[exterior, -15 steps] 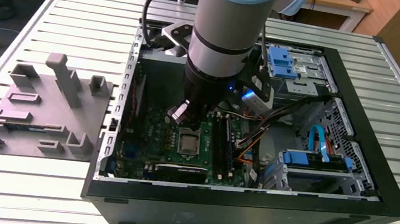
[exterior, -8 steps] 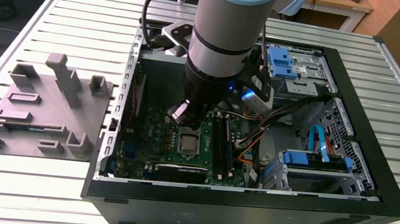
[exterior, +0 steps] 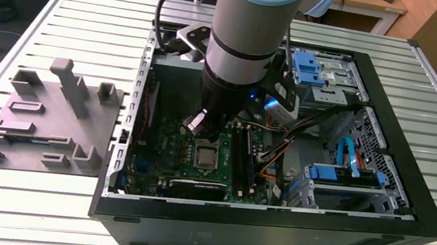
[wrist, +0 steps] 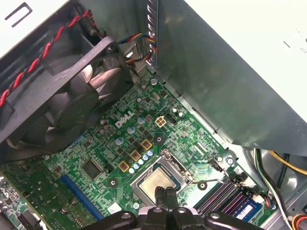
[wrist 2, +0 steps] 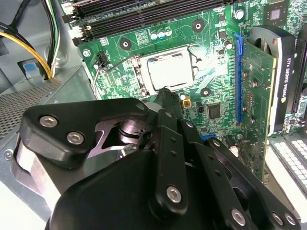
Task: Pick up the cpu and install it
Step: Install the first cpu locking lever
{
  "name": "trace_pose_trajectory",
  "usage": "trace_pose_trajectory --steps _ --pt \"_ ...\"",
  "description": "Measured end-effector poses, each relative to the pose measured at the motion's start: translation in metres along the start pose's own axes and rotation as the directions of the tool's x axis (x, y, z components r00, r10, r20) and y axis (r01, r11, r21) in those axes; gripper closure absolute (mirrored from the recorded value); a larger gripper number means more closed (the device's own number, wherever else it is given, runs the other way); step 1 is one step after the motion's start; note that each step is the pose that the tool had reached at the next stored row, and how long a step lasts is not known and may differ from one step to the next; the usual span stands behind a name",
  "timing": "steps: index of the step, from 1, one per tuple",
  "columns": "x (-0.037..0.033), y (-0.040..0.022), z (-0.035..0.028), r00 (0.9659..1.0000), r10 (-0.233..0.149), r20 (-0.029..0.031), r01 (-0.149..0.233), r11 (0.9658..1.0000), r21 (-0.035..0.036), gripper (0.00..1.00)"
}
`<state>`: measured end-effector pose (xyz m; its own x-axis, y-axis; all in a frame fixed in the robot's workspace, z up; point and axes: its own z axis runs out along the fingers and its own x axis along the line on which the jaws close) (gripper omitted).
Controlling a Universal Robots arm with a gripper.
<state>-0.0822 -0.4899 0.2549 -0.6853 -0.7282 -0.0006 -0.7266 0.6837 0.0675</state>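
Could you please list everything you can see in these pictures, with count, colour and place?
computer case: one, black, open on the slatted table.
table: one, pale slatted metal.
motherboard: one, green, on the case floor.
cpu: one, silver-grey, lying in the socket frame.
socket frame: one, metal, open around the cpu.
graphics card: one, black and green, standing beside the socket.
fan: one, black, at the case wall.
fixture: one, grey, at the exterior view's left of the case.
claw: one, black, fingertips together just over the cpu.
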Motion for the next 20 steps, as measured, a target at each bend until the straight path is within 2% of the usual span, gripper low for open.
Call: trace_pose_trajectory --steps 20 --pt "-0.0172 0.0138 0.0013 1.0 0.0 0.0001 0.0 1.0 0.0003 0.89"
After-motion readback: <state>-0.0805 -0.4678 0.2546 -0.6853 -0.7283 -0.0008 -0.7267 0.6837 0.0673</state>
